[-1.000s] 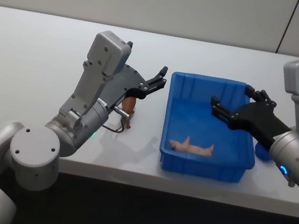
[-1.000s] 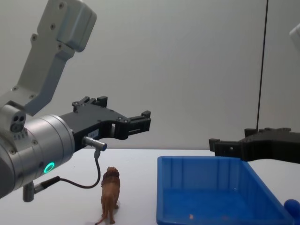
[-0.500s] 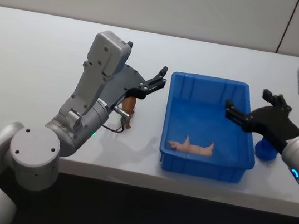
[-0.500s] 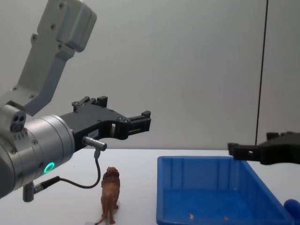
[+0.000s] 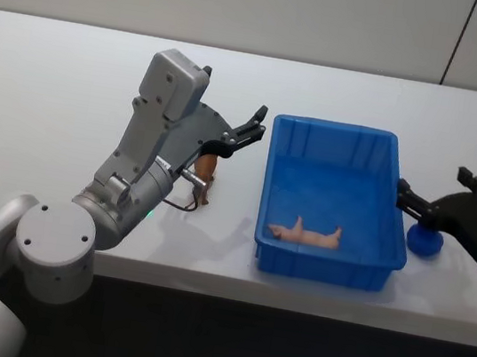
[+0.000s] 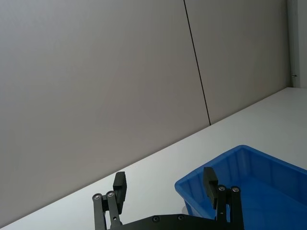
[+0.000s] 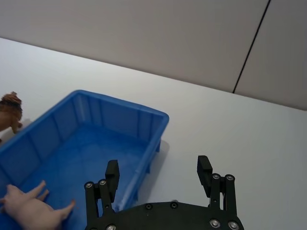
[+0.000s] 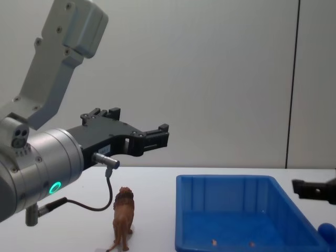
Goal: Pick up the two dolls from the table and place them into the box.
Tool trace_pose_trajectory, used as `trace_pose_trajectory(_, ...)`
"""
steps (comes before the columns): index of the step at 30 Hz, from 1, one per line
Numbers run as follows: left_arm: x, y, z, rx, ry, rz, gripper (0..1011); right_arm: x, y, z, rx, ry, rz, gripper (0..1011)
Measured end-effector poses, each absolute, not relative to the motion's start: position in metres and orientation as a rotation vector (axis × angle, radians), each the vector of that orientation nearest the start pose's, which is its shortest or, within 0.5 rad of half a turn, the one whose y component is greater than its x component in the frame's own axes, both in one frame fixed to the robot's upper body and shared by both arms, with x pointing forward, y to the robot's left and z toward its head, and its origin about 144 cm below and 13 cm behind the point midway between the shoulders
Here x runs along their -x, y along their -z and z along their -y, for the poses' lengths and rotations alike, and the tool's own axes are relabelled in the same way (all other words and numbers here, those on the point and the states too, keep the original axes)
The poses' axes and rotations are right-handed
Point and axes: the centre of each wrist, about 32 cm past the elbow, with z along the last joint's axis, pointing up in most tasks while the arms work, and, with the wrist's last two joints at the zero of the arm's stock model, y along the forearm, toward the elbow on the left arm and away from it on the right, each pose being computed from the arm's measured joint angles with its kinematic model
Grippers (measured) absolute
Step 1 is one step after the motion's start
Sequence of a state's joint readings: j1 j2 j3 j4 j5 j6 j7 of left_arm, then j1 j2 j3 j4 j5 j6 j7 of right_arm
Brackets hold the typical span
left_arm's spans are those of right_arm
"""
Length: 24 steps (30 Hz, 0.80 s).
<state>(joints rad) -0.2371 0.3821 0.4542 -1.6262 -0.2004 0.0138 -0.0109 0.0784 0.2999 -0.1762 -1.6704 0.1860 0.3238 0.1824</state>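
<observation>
White tabletop [image 5: 57, 71] | left gripper [image 5: 257, 123] spread, empty, lion [image 5: 206, 172] below it | right gripper [image 5: 433, 181] spread, empty, blue toy [image 5: 425, 241] just beneath | box [image 5: 336, 127] between both grippers, pink figure [image 5: 306, 235] inside

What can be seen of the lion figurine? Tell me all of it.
The lion figurine is small, brown and plastic-looking, with a fuller mane and a thin tail reaching down to the tabletop. It stands upright on its legs on the white table, left of the blue box and apart from it. The left gripper hangs open above it without touching it; nothing grips it.
</observation>
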Motion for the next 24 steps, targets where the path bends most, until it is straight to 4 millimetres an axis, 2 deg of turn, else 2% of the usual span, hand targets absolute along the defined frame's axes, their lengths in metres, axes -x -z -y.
trace_pose_trajectory(12, -0.492, -1.204, -0.198, -0.061, -1.124, 0.268, 1002, -0.473, -1.175, 0.266, 0.301, 1.241, -0.093, 1001)
trace_pose_trajectory(24, -0.492, -1.204, -0.198, -0.061, -1.124, 0.268, 1002, -0.472, -1.155, 0.27, 0.353, 1.221, -0.133, 1000)
